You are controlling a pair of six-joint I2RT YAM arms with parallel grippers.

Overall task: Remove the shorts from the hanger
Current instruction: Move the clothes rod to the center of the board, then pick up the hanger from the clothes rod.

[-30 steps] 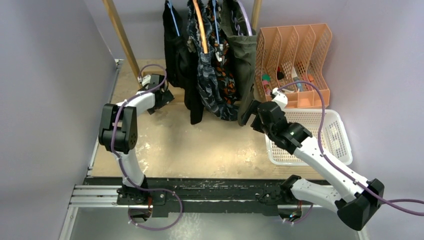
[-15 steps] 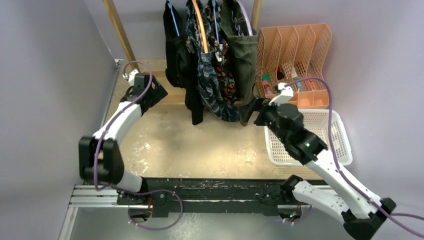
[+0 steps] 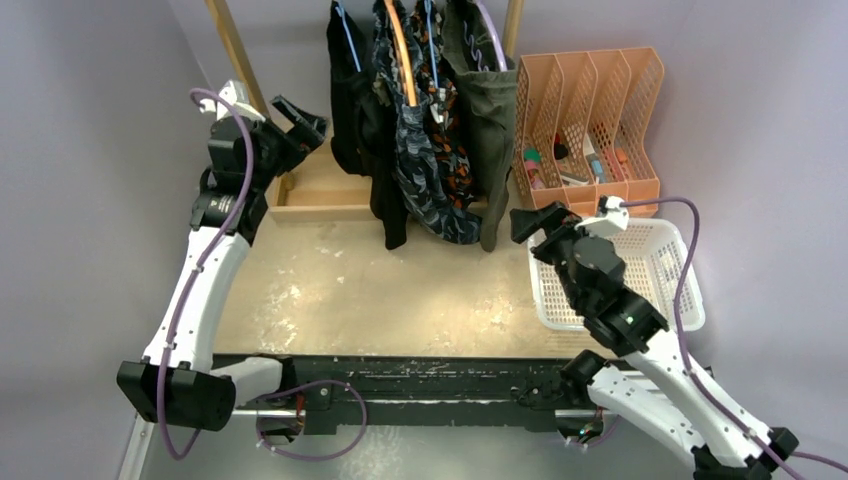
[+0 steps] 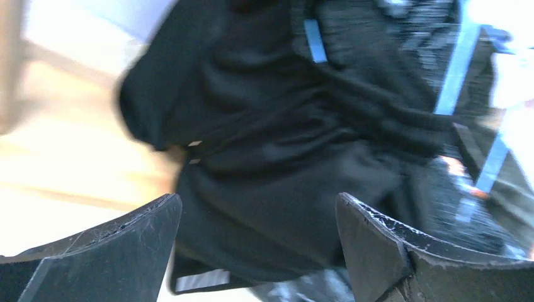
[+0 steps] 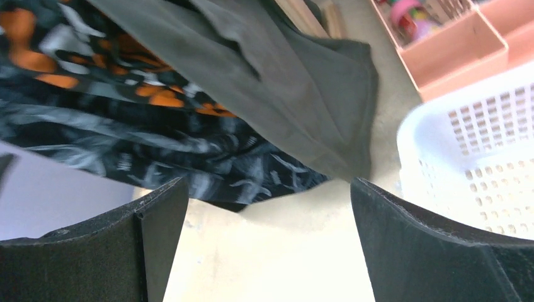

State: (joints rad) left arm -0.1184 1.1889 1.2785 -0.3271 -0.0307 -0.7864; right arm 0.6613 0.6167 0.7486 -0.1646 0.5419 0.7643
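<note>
Just beyond parted left fingers (image 4: 107, 255), black shorts (image 4: 271, 176)

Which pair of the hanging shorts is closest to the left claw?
The plain black shorts, leftmost of the four, hanging right beside the left claw; the others hang farther right.

Black shorts (image 3: 352, 105), olive shorts (image 3: 490, 110) (peach organizer (image 3: 548, 92), white basket (image 3: 660, 250)).

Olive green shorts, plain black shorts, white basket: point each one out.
olive green shorts (image 3: 490, 110): top external view, middle of the hanging cloth.
plain black shorts (image 4: 271, 207): left wrist view, lower body of the cloth.
white basket (image 5: 485, 145): right wrist view, its mesh wall.
</note>
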